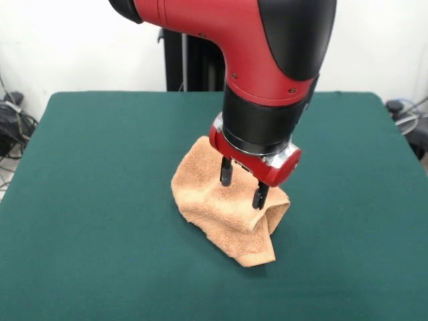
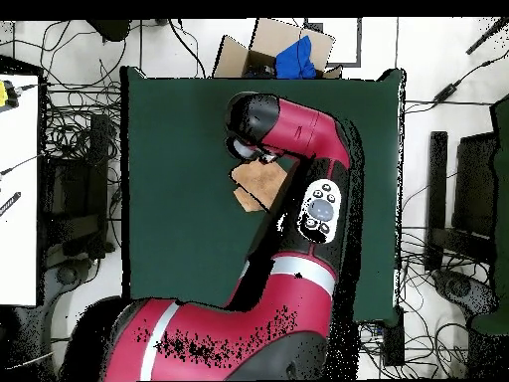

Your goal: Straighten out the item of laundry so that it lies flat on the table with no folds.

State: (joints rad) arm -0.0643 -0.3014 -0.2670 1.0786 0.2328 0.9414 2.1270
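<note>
The item of laundry (image 1: 227, 212), a peach-orange terry towel, lies crumpled near the middle of the table (image 1: 100, 200), a wide surface covered in dark green cloth.

Largest in the front view is the red and black arm (image 1: 267, 53), which comes down from above and hides much of the table's far side. In the overhead view the same arm covers only part of the towel, leaving much of it showing beside it.

The towel is bunched into a loose heap. One side is rolled over into a raised fold, and a pointed corner reaches toward the near edge of the table. It is clearly not flat yet.

Smallest is the gripper (image 1: 243, 185), directly above the heap. Its two dark fingers are spread apart, with nothing pinched between them. Whether the tips press into the towel, only touch it or are still above it cannot be told.

Several things could go wrong, in my judgement. Closing on the heap could catch two layers at once, so a pull would drag the whole bundle instead of opening the fold. A grasp in the middle of the heap, not at a corner, could twist the towel tighter. Pressing down hard might also snag the green table cloth.
</note>
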